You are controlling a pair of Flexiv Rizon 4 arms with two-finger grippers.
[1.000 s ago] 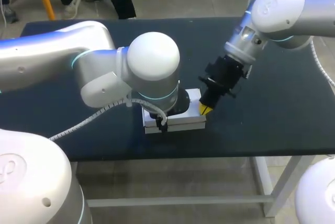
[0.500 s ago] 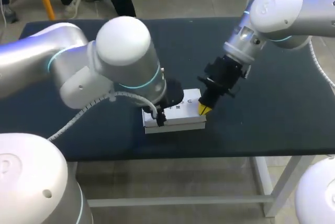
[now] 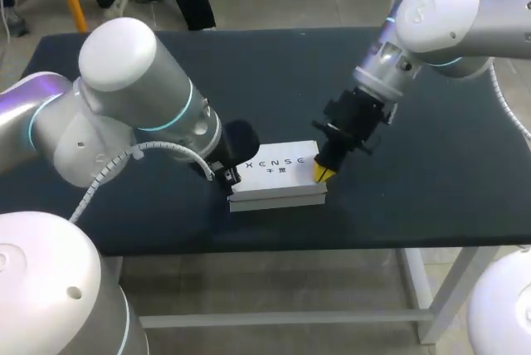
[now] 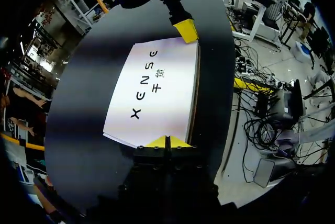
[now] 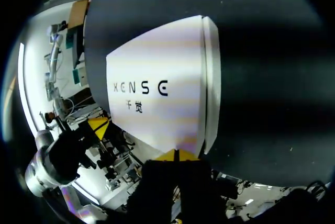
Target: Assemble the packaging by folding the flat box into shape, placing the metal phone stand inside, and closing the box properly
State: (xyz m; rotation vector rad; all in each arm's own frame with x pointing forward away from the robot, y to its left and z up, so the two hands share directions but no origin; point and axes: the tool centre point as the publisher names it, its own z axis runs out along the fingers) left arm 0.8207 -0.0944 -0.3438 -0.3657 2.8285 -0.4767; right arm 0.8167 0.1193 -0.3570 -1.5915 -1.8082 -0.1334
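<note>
Closing left gripper at box (image 3: pixel 278 179) end, right end effector (image 3: pixel 320 174) unmoved

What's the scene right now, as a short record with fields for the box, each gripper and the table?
box: white box, lid flat and apparently closed, lying on the table
left gripper: left gripper, fingers shut, tips at the box end nearer the left arm
right gripper: right gripper, fingers shut, tips at the opposite end of the box
table: dark table, box near its front edge
contents: hidden under the lid
</note>
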